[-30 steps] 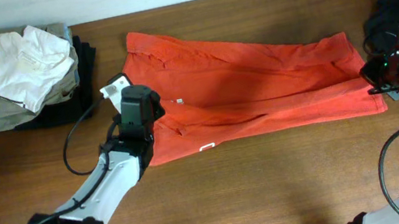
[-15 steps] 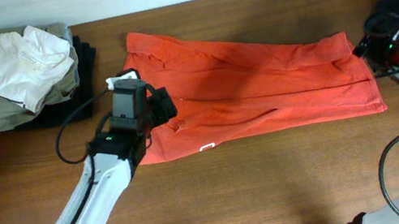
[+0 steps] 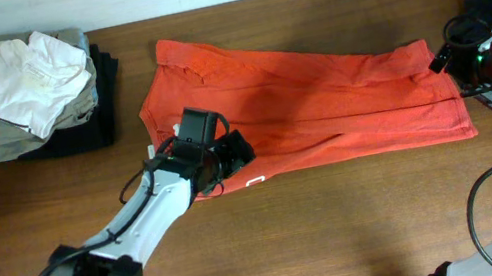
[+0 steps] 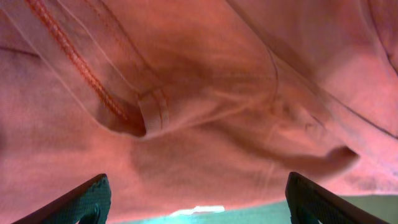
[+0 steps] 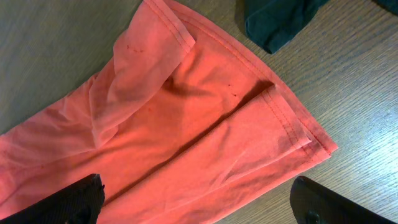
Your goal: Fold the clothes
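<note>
Left pincer (image 4: 197,190) gapes over 1 red-orange T-shirt (image 3: 321,104); 1 navy garment (image 5: 280,22) beside it.

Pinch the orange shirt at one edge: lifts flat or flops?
Likely flops: the orange shirt lies in soft creases and overlapping layers, so a single pinch should leave the rest draping. Probably light; the fabric looks thin. A push would likely bunch it rather than slide it whole.
</note>
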You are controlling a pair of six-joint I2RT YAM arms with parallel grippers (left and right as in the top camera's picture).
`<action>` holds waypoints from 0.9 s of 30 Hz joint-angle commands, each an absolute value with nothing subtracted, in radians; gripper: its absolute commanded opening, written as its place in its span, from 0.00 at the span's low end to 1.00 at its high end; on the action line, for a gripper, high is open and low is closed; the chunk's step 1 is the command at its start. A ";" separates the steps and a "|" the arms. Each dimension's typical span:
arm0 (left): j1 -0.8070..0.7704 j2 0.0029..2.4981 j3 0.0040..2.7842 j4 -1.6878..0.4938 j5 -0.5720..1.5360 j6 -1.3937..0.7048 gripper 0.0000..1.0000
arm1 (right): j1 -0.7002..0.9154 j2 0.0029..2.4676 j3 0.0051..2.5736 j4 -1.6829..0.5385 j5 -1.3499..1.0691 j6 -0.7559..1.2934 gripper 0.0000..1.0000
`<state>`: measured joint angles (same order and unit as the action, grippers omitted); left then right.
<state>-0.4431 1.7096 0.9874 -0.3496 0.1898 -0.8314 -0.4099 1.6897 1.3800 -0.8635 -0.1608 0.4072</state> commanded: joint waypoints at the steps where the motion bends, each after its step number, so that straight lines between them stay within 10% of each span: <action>1: -0.440 1.735 0.989 -0.319 0.124 -0.863 0.89 | -0.411 1.690 1.395 -0.865 -0.169 0.395 0.99; 18: -0.428 1.818 0.989 -0.248 0.037 -0.980 0.73 | -0.411 1.691 1.395 -0.872 -0.169 0.396 0.99; 27: -0.420 1.818 0.990 -0.197 0.036 -0.980 0.22 | -0.411 1.691 1.395 -0.868 -0.169 0.396 0.99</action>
<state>-0.4328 1.8084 0.9874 -0.2020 0.0475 -0.9810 -0.4099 1.6897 1.3800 -0.8680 -0.1608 0.4072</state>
